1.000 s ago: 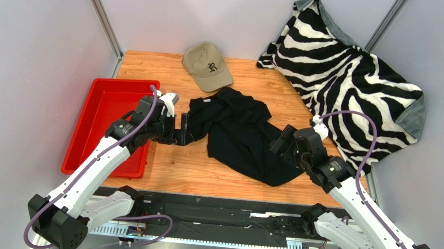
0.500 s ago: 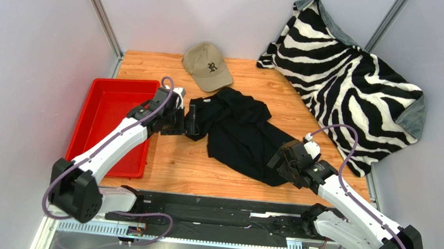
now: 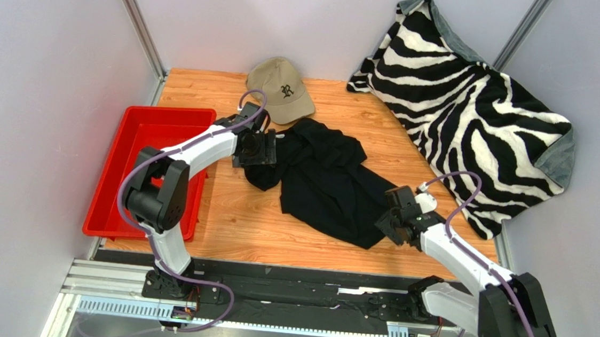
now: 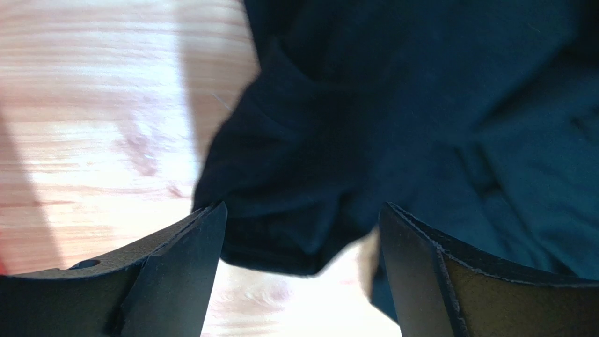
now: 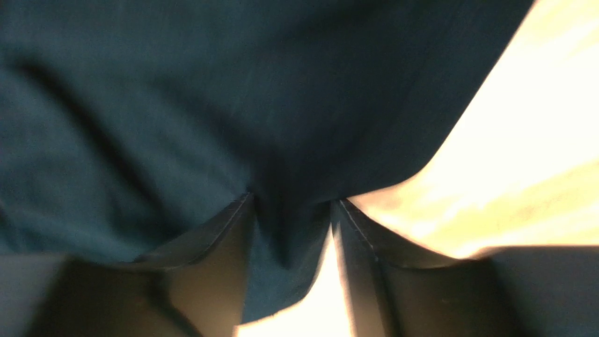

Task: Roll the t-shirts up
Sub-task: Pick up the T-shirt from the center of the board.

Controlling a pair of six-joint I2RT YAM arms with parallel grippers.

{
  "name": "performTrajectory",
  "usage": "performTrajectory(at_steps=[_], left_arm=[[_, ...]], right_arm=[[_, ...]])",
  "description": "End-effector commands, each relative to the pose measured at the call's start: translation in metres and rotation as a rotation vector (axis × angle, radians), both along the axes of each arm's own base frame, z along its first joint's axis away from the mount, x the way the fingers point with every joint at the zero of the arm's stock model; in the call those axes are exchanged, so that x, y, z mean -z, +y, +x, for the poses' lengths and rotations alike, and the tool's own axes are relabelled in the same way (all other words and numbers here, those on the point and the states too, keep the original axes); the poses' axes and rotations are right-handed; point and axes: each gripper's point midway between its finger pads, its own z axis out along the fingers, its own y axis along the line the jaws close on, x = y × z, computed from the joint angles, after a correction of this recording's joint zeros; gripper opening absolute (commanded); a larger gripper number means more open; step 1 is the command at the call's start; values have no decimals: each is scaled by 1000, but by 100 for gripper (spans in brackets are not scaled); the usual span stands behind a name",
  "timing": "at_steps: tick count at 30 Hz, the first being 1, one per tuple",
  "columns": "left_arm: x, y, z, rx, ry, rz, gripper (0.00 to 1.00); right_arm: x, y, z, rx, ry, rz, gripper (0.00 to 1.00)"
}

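Black cloth lies between the fingers (image 4: 176, 274) of the left end effector (image 4: 302, 210), which stand wide apart. In the left wrist view we see a rounded fold at the edge of the t-shirt (image 4: 422, 105) sitting in that gap, with pale wooden worktop (image 4: 91, 105) showing beside and below it.

The right end effector (image 5: 292, 210) has its fingers (image 5: 211, 281) much closer together, and a tuck of the same black cloth fills most of the narrow gap. A bright sliver of worktop shows beside one finger and the view is blurred, so we cannot tell whether the cloth is pinched.

From above, we find the left end effector at the shirt's far left end and the right one at its near right corner. The t-shirt lies crumpled in the middle of the worktop, running on a slant from far left to near right.

Moving outward, a red tray (image 3: 139, 156) sits at the left of the worktop, and the left arm crosses over its right side. A tan cap (image 3: 279, 89) rests at the far edge, its brim just beside the shirt. A zebra-striped blanket (image 3: 477, 102) is heaped over the far right corner, apart from the shirt.
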Motion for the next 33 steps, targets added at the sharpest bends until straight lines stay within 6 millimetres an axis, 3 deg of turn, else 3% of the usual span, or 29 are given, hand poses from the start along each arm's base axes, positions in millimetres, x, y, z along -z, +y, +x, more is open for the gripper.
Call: performTrajectory(at_steps=[1,3,6,7,8,9,10,11,12,13,14,15,16,17,19,20,23,24,27,33], left_arm=[[-5,17,18,-50,-36,88,85],[-2,22,15,-60,-16,115,82],[-1,24,9,-70,-12,112,72],[-2,25,6,-75,-14,107,67],[-3,24,5,-73,-13,100,63],[-3,22,4,-72,-9,91,59],[-3,21,1,-72,-8,81,55],[0,21,0,-71,-2,79,53],[1,21,-2,-71,0,78,52],[1,21,-2,-69,-1,78,51],[1,22,-2,-68,-4,81,50],[3,24,-4,-64,1,87,50],[3,23,-4,-57,-1,85,50],[4,24,-5,-57,1,93,50],[6,28,-6,-64,10,114,52],[6,30,-6,-69,10,121,54],[7,29,-6,-71,20,117,57],[9,27,-6,-69,24,115,57],[15,29,-11,-84,51,121,57],[21,33,-20,-114,67,122,54]], right_arm=[[-21,-19,55,70,-97,42,14],[-35,-26,84,67,-108,50,0],[-39,-37,113,64,-84,-8,0],[-60,-38,135,67,-121,-15,0],[-69,-43,151,64,-130,-48,0],[-61,-46,161,70,-88,-74,0],[-91,-46,193,73,-148,-84,0],[-92,-47,194,62,-103,-104,0],[-85,-44,200,30,-60,-114,1],[-91,-39,200,3,-39,-102,5],[-106,-30,207,-25,-66,-85,26],[-109,-16,202,-91,-71,-118,41],[-120,-12,194,-105,-87,-152,54],[-118,-16,182,-101,-79,-217,69],[-128,7,161,-149,-116,-194,71],[-110,14,142,-178,-82,-189,71],[-105,67,111,-272,-134,-90,70],[-90,82,92,-312,-103,-77,70],[-68,118,66,-365,-62,20,70],[-39,145,52,-344,-38,66,73]])
